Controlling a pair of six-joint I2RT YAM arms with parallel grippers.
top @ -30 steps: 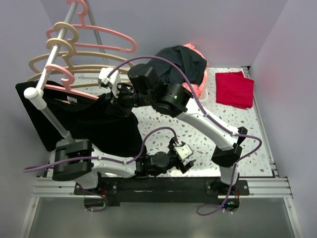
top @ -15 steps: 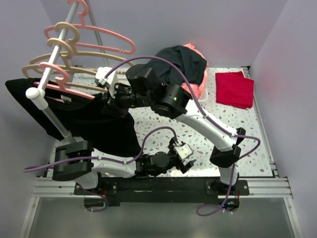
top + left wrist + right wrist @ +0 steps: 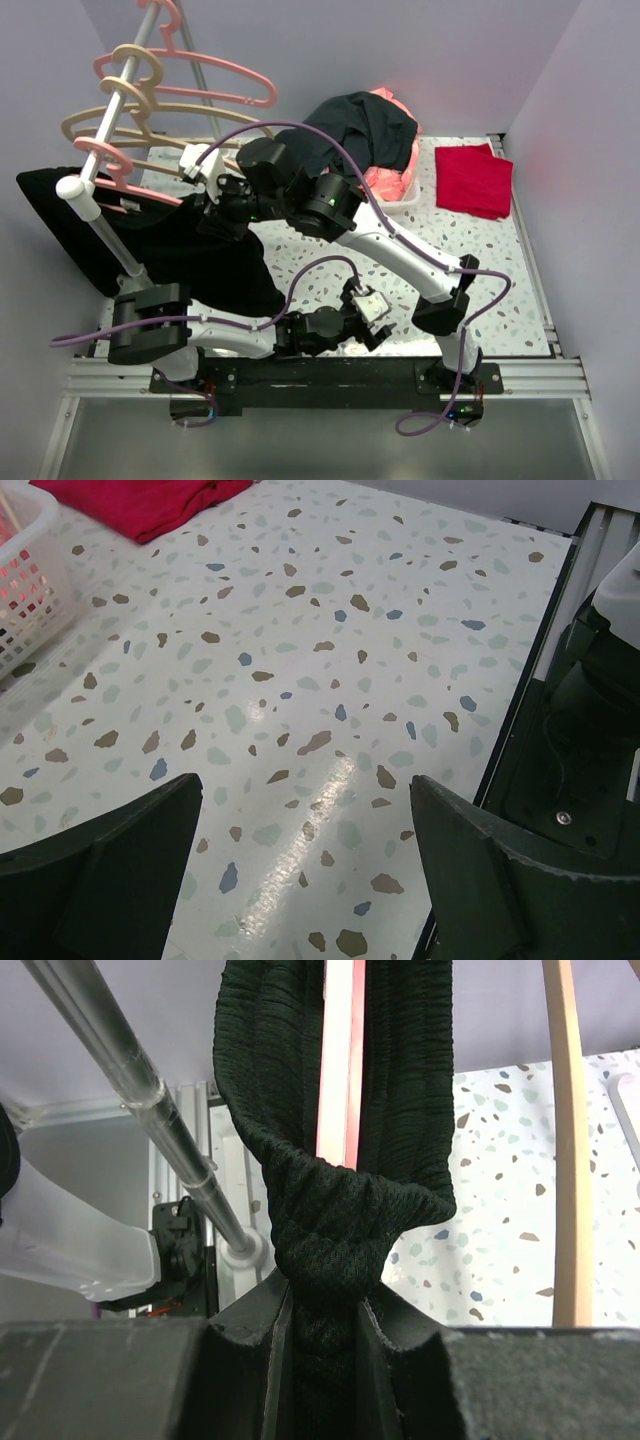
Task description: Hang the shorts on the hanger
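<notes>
The black shorts [image 3: 170, 250] hang draped over a pink hanger [image 3: 118, 165] at the near end of the rail, on the left. My right gripper [image 3: 212, 210] is shut on a bunched fold of the shorts [image 3: 330, 1210] just below the hanger's pink arm [image 3: 340, 1060], which runs through the fabric. In the right wrist view the jaws [image 3: 325, 1305] pinch the cloth tight. My left gripper [image 3: 375, 318] is open and empty, low over the table near the front edge; the left wrist view [image 3: 305, 810] shows only bare terrazzo between its jaws.
The metal rail [image 3: 120, 85] carries more pink and beige hangers [image 3: 160, 110]; a beige arm [image 3: 565, 1140] hangs right of the shorts. A white basket [image 3: 405, 200] holds a dark grey-green garment [image 3: 365, 125]. Folded red cloth [image 3: 475, 180] lies at back right.
My right gripper has moved left with the shorts in it, and the shorts and their pink hanger have shifted left along the rail. The left arm has not moved.
</notes>
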